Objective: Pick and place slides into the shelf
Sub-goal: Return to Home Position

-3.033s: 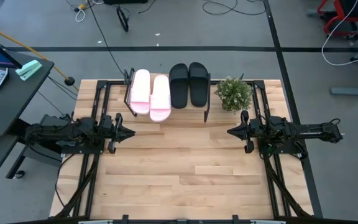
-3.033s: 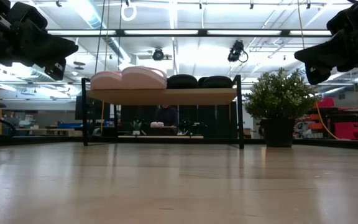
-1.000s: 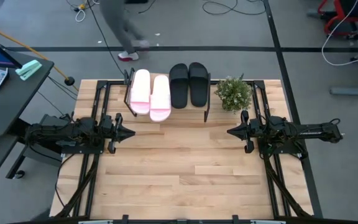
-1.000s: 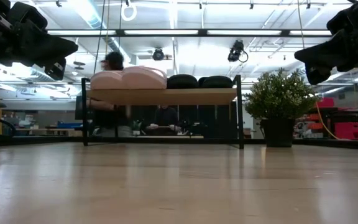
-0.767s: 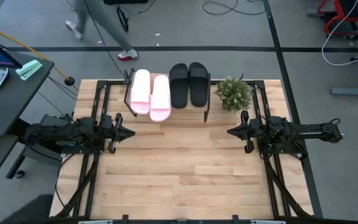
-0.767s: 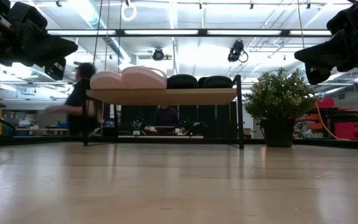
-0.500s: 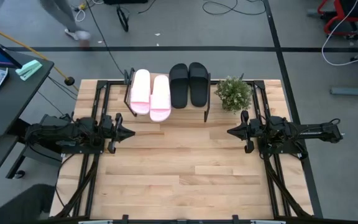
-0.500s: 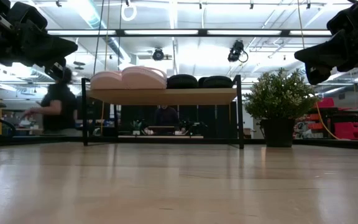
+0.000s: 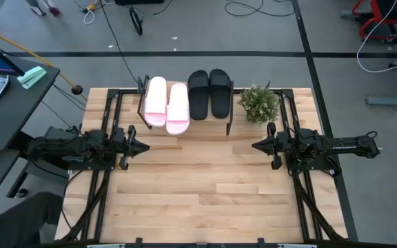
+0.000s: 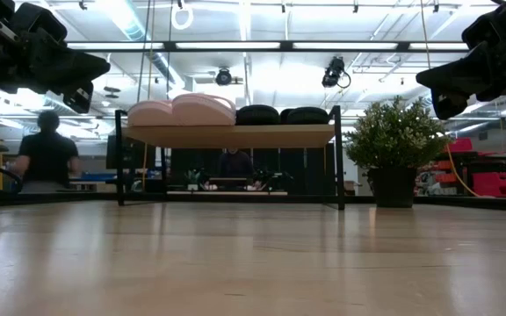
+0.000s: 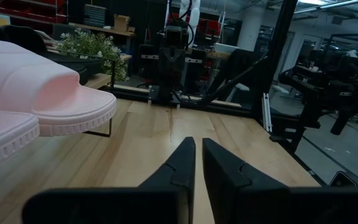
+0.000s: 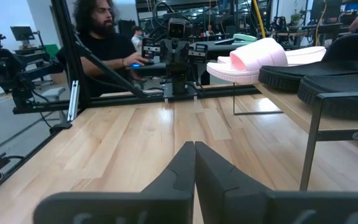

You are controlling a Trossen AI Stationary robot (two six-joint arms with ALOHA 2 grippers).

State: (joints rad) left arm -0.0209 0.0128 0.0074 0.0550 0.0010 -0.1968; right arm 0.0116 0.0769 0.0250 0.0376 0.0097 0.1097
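1. Slides [image 9: 198, 96] were found atop the shelf [image 10: 231, 135] at the counter's [image 9: 205, 186] far edge: pink pair [image 9: 165, 103] on the L-arm side, black pair [image 9: 209, 93] just beside it, next to the plant [image 9: 259, 103].
2. L gripper [image 9: 143, 147] was held over the counter's left side, apart from the shelf; jaws nearly closed, nothing gripped.
3. R gripper [image 9: 256, 146] was held opposite, near the plant; jaws pressed together, empty.
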